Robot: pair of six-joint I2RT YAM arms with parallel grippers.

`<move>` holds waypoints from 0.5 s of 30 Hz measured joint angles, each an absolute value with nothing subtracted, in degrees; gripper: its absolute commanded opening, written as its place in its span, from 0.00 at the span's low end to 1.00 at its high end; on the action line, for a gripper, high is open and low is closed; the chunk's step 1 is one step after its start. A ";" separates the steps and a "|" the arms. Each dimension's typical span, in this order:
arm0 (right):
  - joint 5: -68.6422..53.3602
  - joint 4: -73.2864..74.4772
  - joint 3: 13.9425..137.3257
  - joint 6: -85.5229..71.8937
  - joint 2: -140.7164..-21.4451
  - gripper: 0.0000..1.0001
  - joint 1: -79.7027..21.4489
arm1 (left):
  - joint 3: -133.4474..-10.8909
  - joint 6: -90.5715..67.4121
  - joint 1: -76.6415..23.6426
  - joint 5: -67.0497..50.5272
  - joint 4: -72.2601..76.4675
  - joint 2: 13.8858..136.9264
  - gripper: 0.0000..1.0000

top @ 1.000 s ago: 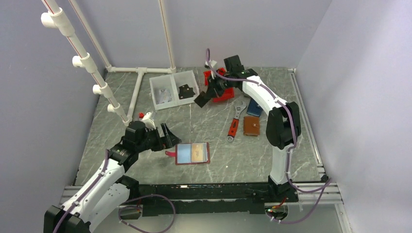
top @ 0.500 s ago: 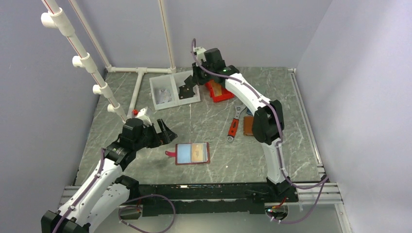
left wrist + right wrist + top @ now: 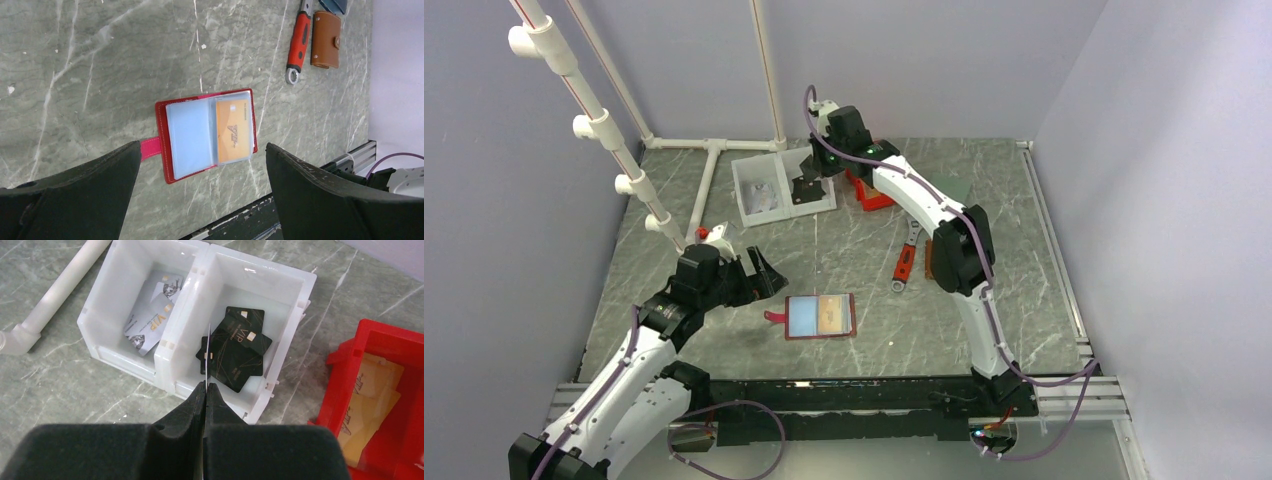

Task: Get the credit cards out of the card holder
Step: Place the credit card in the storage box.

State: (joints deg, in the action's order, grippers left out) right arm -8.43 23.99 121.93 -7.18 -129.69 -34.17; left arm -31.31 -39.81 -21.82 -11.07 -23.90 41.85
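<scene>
Holder (image 3: 821, 316) lies flat and open on the table (image 3: 864, 250), toward the near edge, roughly midway between the two arm bases. Red cover face down, pale blue pockets up. Strap tab (image 3: 150, 148) sticks out of its left side in the top view.

Orange card (image 3: 233, 131) sits in the right-hand pocket, fully seated. The left-hand pocket shows only pale blue.

Left gripper (image 3: 767, 277) is just left of and behind the holder, clear of it. Jaws are spread as wide as they go and hold nothing. In the wrist view, the holder lies framed between the two fingers (image 3: 75, 200).

Right gripper (image 3: 205, 386) is far across the table, above the white bin (image 3: 162, 352). Jaws are pressed together, pinching the held card (image 3: 206, 357). It is seen edge-on as a thin pale line, so its face cannot be told. It hangs over the right compartment, above the black cards.

Bin contents: black cards (image 3: 235, 352) in the right compartment, silver cards (image 3: 150, 312) in the left.

Red bin (image 3: 350, 385) stands just right of the white one, with tan cards (image 3: 372, 390) inside.

Wrench (image 3: 299, 40) with a red handle and brown wallet (image 3: 325, 40) lie side by side, well right of the holder.
</scene>
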 measured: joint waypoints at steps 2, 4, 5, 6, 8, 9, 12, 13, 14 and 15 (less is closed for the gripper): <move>-8.36 23.90 122.52 -7.38 -130.43 0.00 -34.13 | -31.31 -39.81 -21.82 -11.05 -23.88 41.85 0.99; -8.40 23.86 123.50 -7.60 -131.48 0.00 -34.20 | -31.29 -39.81 -21.82 -10.87 -23.90 41.85 0.99; -8.40 23.83 123.98 -7.75 -132.05 0.00 -34.26 | -31.31 -39.81 -21.82 -10.81 -23.90 41.85 0.99; -8.40 23.81 124.36 -7.84 -132.53 0.00 -34.35 | -31.31 -39.81 -21.82 -10.66 -23.90 41.85 0.99; -8.36 23.70 125.16 -8.16 -133.71 0.01 -34.35 | -31.31 -39.81 -21.82 -10.61 -23.90 41.85 0.99; -8.32 23.70 125.49 -8.23 -134.23 0.03 -34.39 | -31.31 -39.81 -21.82 -10.59 -23.90 41.87 0.99; -8.32 23.53 126.74 -8.62 -135.85 0.12 -34.46 | -31.31 -39.79 -21.82 -10.24 -23.99 41.91 0.99; -8.58 23.31 127.33 -8.64 -136.55 0.15 -34.48 | -31.31 -39.79 -21.82 -10.15 -24.08 41.98 1.00; -8.91 22.98 127.85 -8.67 -137.27 0.17 -34.48 | -31.31 -39.77 -21.82 -10.02 -24.18 42.02 0.99; -9.08 22.68 128.25 -8.60 -137.93 0.19 -34.48 | -31.31 -39.77 -21.82 -9.91 -24.36 42.15 0.99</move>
